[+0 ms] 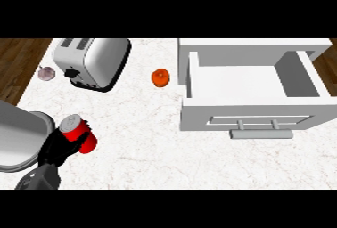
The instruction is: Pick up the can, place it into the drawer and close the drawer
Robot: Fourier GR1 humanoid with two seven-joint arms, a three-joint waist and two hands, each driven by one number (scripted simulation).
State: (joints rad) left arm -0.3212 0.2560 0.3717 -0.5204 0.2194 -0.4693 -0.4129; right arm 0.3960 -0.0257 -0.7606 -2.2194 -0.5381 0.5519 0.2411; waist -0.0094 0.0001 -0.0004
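The red can [79, 132] with its silver top stands tilted near the counter's left edge. My left hand [60, 149] comes in from the lower left, its black fingers curled round the can's lower side. The white drawer [247, 115] is pulled open at the right, its inside bare, and its bar handle [260, 134] faces me. The can is well to the left of the drawer. My right hand does not show.
A silver toaster [92, 60] stands at the back left with a small purplish bulb [47, 73] beside it. An orange round item [160, 77] lies just left of the drawer. A large round grey container [20, 138] fills the left edge. Wooden floor [16, 67] shows past the counter.
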